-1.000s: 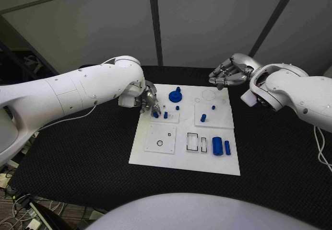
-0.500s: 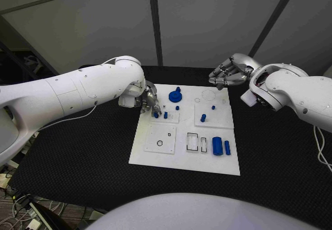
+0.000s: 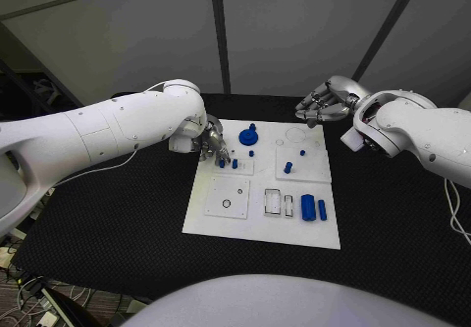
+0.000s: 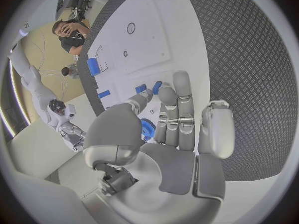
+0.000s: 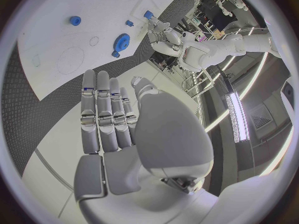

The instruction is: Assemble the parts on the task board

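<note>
A white task board [image 3: 257,231] is seen lying in the middle of a black table [image 3: 118,225], its long axis running away from the robot. The left hand [image 3: 209,144] is held at the board's far left corner, fingertips lowered just beside two small blue pegs [image 3: 228,163] standing upright there; whether anything is pinched cannot be told, though the wrist view shows the fingers [image 4: 177,109] stretched out over the pegs with nothing plainly gripped. A blue gear [image 3: 249,137] is set flat on the board just beyond, its hub pointing up. The right hand [image 3: 325,103] is held above the table past the board's far right corner, fingers loosely extended and holding nothing. Two blue cylinders [image 3: 313,207] are laid side by side near the board's right edge, long axes pointing away from the robot.
</note>
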`<act>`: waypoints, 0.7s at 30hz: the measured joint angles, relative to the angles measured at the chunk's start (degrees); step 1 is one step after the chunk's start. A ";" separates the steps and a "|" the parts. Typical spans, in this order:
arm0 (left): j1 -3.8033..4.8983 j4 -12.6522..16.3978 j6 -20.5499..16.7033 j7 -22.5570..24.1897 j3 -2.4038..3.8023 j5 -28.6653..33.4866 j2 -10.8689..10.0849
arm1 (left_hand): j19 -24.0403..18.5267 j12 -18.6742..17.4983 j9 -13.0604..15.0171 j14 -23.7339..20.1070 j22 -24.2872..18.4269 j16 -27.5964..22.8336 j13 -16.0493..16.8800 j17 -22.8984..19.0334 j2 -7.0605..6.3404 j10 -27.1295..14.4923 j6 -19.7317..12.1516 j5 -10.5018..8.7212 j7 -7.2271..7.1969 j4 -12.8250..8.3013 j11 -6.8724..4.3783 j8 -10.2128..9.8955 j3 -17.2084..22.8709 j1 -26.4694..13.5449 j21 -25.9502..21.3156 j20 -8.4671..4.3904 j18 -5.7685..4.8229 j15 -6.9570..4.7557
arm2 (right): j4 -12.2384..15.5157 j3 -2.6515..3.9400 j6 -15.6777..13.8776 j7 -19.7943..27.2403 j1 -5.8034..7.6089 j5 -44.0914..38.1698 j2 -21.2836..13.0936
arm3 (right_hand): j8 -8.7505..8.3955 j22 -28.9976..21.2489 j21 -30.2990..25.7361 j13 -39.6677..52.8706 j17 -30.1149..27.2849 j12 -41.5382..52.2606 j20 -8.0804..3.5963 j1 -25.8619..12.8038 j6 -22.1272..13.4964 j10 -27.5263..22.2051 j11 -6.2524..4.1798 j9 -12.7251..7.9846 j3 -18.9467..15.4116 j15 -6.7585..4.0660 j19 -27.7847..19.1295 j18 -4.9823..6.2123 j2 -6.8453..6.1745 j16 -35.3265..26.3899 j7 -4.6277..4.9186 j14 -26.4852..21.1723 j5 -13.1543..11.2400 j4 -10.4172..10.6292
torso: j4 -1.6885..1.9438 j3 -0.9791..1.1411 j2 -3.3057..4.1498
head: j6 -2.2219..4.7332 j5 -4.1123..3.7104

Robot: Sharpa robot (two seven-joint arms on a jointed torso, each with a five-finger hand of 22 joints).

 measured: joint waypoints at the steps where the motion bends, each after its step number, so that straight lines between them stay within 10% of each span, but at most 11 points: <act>1: 0.00 0.00 -0.07 0.00 0.00 0.00 0.00 | 0.00 0.00 -0.04 0.00 0.00 0.00 0.06 0.00 -0.31 0.00 0.00 -0.19 0.00 0.11 0.00 0.00 -0.30 -0.31 0.00 0.00 0.00 0.00 | 0.00 0.00 0.00 0.00 0.00 0.00 0.00 | 0.00 0.00 0.00 0.00 0.00 0.00 0.00 0.00 0.00 0.00 0.00 0.00 0.00 0.00 0.00 0.00 0.00 0.00 0.00 0.00 0.00 0.00 | 0.00 0.01 0.00 | 0.00 0.00; 21: 0.00 0.75 -1.06 0.00 0.07 -0.64 -1.05 | 0.00 0.00 -0.20 0.00 0.00 0.00 -0.25 -0.01 -0.23 0.00 0.00 -0.18 0.00 0.56 0.00 0.00 -0.88 -0.67 0.00 0.00 0.00 0.00 | -0.04 0.00 0.03 0.04 0.00 0.00 0.03 | 0.00 -0.06 0.00 -0.01 -0.02 0.00 0.00 0.00 0.00 0.00 0.00 0.00 0.00 0.00 0.00 0.00 0.00 0.00 0.00 0.00 0.00 0.00 | 0.01 -0.04 -0.01 | 0.00 -0.03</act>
